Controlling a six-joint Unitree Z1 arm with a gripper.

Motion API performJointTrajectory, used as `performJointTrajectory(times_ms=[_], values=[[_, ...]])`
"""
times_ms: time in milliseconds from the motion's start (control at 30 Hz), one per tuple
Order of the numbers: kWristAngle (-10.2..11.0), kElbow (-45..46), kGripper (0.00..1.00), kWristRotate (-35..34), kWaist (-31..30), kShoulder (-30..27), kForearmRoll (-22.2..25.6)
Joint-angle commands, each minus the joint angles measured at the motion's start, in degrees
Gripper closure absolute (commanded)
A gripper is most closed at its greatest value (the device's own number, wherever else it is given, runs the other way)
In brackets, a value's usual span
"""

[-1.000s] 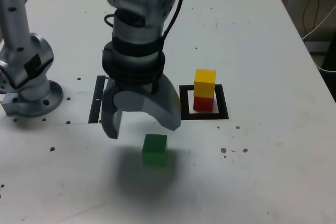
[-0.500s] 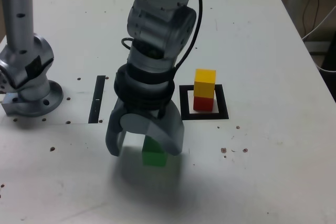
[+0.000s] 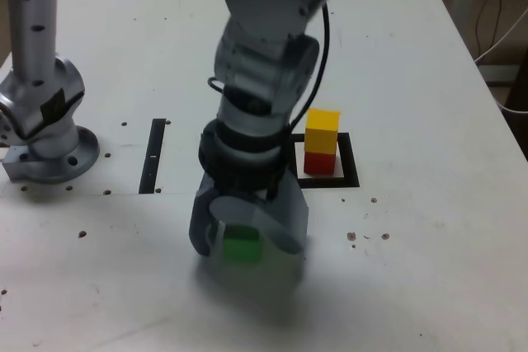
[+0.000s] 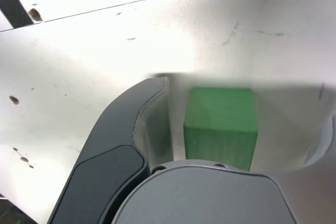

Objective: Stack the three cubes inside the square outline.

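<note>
Nearest the exterior camera, the pincer [image 3: 247,241] sits low over the white desk [image 3: 429,269], its two grey fingers [image 3: 200,224] spread wide on either side of the green cube [image 3: 242,245], which rests on the desk between them. In the wrist view the green cube [image 4: 221,121] stands upright in the gap, with open space showing between it and the dark curved finger [image 4: 118,145] on one side and a further gap on the other, so the jaws are wide and not touching it. Small dark specks dot the desk around this spot. Just behind the pincer, toward the exterior view's right, lies the square outline [image 3: 351,172], a flat black frame partly hidden by the arm. Inside it the red cube [image 3: 320,162] sits on the white centre, and the yellow cube [image 3: 322,129] rests squarely on top of it, making a two-block stack well apart from the green one. On the exterior view's left, about level with the outline, a thin black strip [image 3: 154,156] lies flat on the desk. Farther to that side stands the arm's round grey base [image 3: 45,133], with its column rising out of the picture. The arm [image 3: 268,63] itself leans down from the far side of the desk to the pincer.
</note>
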Motion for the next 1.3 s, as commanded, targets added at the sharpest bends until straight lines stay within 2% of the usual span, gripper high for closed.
performJointTrajectory(times_ms=[0, 133, 367, 500, 633, 800, 1267], values=[[-0.1, -0.2, 0.05, -0.2, -0.1, 0.1, 0.0], [0.7, -0.1, 0.18, -1.1, -0.1, -0.5, 0.4], [3.6, 0.8, 0.43, -4.5, -0.1, -2.0, 0.1], [4.6, 1.2, 0.51, -5.5, -0.1, -2.6, -0.1], [4.6, 1.1, 0.57, -5.7, -0.1, -3.0, -0.3], [4.1, 0.8, 0.61, -5.8, -0.2, -4.2, -0.1], [3.7, -0.8, 0.61, -5.9, -1.6, -5.0, 0.7]])
